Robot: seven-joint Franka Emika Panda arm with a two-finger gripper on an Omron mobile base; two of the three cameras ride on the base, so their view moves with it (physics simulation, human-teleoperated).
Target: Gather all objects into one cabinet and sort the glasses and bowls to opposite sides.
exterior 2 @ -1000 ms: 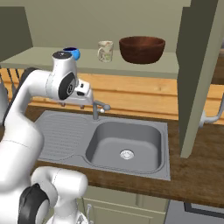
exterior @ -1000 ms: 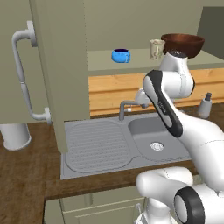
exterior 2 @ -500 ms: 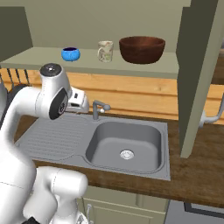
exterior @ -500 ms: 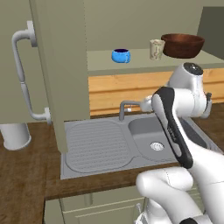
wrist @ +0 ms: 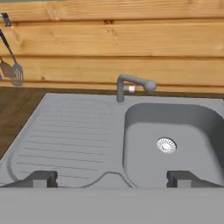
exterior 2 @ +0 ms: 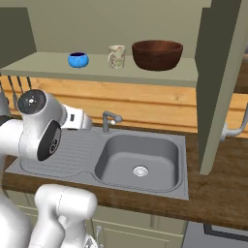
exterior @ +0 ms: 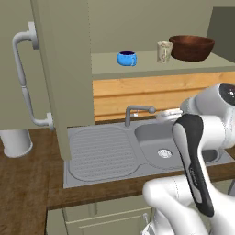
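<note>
Sitting on the pale green shelf floor (exterior 2: 58, 68) of the open wide olive cabinet (exterior: 64, 69): small blue bowl (exterior: 126, 58) toward the left, one pale patterned glass (exterior: 164, 51) in the middle, large dark brown bowl (exterior: 191, 47) at the right. Glass just beside the brown bowl, not touching. Blue bowl well apart from both. Same order in the right base view: blue bowl (exterior 2: 78, 59), glass (exterior 2: 116, 56), brown bowl (exterior 2: 157, 54). Only one glass visible on the shelf.

Left cabinet door (exterior: 20, 69) swung open toward the camera, with curved grey bar handle (exterior: 25, 82); right door (exterior 2: 220, 82) likewise open, handle (exterior 2: 237, 128) low on its outer face.

Below the shelf: wooden plank wall (wrist: 113, 43), grey sink (wrist: 175, 140) with ribbed drainboard (wrist: 70, 135) set in a dark wood worktop (exterior 2: 223, 193); grey tap (wrist: 131, 85) at the back edge, drain (wrist: 166, 145) in the basin floor. White roll (exterior: 16, 142) standing on the worktop left of the open door. Utensils (wrist: 11, 65) hanging on the wall at far left in the hand view.

Jaws (wrist: 112, 179) spread wide, holding nothing, aimed forward toward the tap and the back of the sink; finger tips (wrist: 41, 178) dark, well apart.
</note>
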